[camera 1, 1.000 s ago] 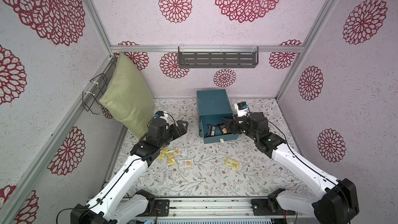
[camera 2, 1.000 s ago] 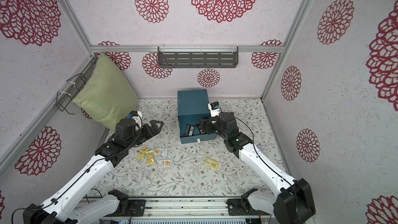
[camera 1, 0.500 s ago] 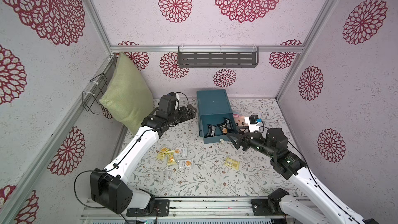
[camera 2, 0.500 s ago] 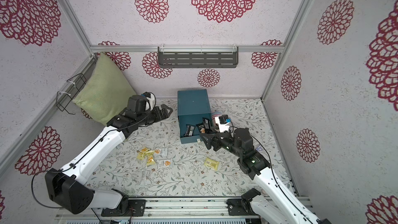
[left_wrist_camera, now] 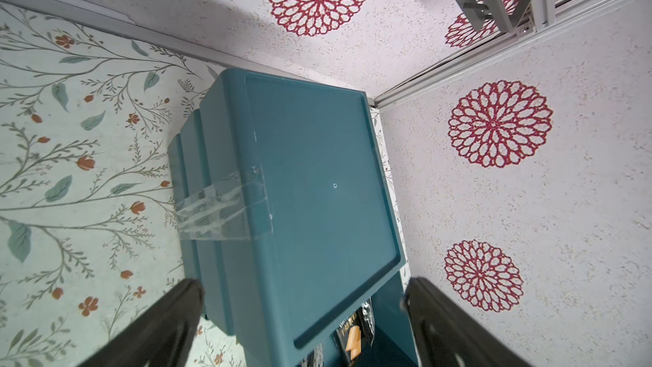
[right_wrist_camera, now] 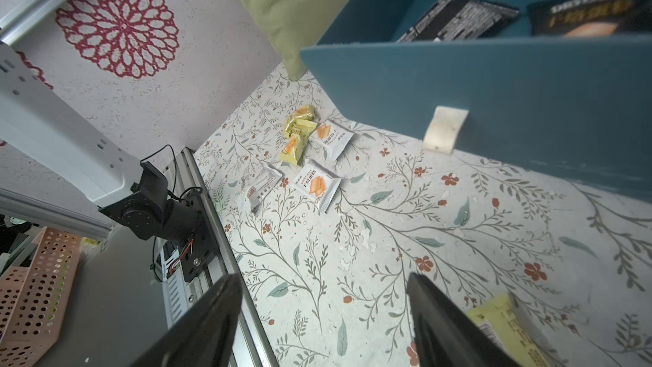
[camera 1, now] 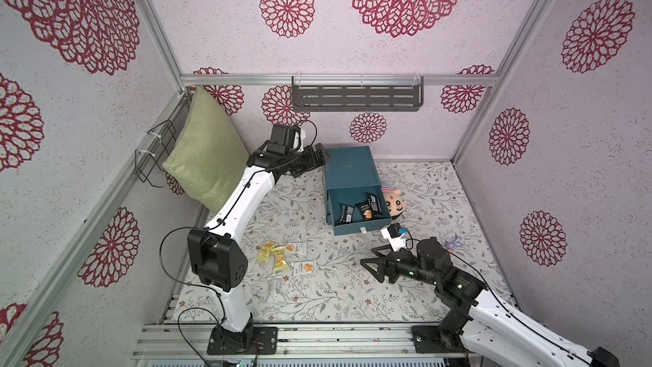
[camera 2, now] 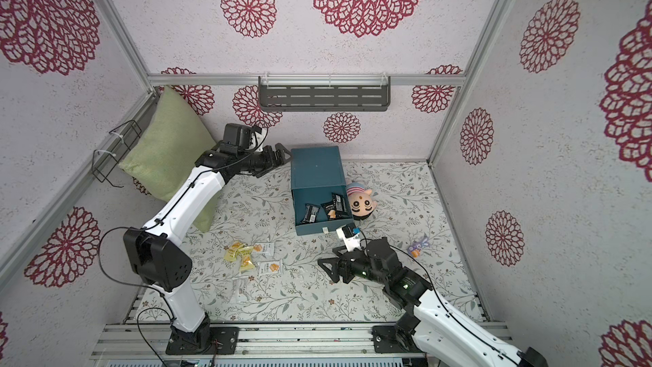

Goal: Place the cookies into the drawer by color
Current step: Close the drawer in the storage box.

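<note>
- The right gripper (camera 1: pixel 369 257) holds its two black jaws apart with nothing between them. In the right wrist view, a lone yellow snack packet (right_wrist_camera: pixel 508 330) lies flat on the floral mat (right_wrist_camera: pixel 405 227) just outside one finger, not straddled. In both top views the gripper hides it.
- The left gripper (left_wrist_camera: pixel 303 284) is spread wide and empty, its jaws either side of a top corner of the dark teal three-drawer chest (left_wrist_camera: pixel 317 188). I cannot tell whether they touch it.
- A second ago the right gripper was over the pulled-out drawer (camera 1: pixel 361 229) and the left hovered at the loose pile. Since then the right has drawn back to the mat in front of the chest, and the left has swung up to the chest.
- Three black snack packets (camera 1: pixel 356 208) lie in the pulled-out drawer, and no black ones show on the mat. The yellow and white snack packets (camera 1: pixel 284 257) sit clustered well apart from the chest, on the left arm's side.
- Black looks finished and closing the drawer seems next. The right gripper likely goes to the drawer's front to push it shut, while the left may be placed to steady the chest.
- The pink plush toy head (camera 1: pixel 395 203), now uncovered, sits just beside the drawer.
</note>
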Available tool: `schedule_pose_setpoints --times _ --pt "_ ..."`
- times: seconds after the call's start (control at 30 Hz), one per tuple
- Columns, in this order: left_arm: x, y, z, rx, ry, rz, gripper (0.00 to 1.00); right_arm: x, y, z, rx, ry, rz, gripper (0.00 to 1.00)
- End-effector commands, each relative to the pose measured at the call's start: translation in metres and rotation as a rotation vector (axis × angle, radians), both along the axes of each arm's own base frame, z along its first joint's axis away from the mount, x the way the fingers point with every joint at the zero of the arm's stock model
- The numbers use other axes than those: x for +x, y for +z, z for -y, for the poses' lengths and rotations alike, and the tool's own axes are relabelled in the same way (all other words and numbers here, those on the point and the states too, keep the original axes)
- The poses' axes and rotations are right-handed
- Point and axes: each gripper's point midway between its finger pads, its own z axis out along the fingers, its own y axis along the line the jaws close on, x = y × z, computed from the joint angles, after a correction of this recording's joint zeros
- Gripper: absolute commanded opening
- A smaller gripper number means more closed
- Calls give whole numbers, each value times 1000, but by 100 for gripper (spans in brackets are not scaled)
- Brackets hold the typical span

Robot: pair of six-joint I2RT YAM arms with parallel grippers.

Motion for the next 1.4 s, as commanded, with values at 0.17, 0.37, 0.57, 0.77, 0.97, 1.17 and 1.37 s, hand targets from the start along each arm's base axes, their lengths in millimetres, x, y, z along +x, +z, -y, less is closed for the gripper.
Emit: schedule_pose_setpoints --times 0.17,0.37,0.57,0.77,0.97,1.17,1.37 --pt "10 -63 10 60 -109 -135 85 32 15 -8 40 -138 76 77" --pt "11 -84 13 68 -123 -183 83 57 25 -5 29 -250 105 77" --pt "7 -99 12 72 -124 -226 80 83 40 -6 27 -342 147 77" --pt "7 -101 11 65 -124 -233 79 119 43 -13 17 -386 143 78" --pt "5 -102 11 62 -126 -234 79 148 56 -20 35 -403 160 78" --pt "4 -103 11 62 -125 -235 80 176 55 -22 47 -439 154 78" --pt "4 -104 11 57 -124 -238 80 198 51 -24 83 -492 154 75"
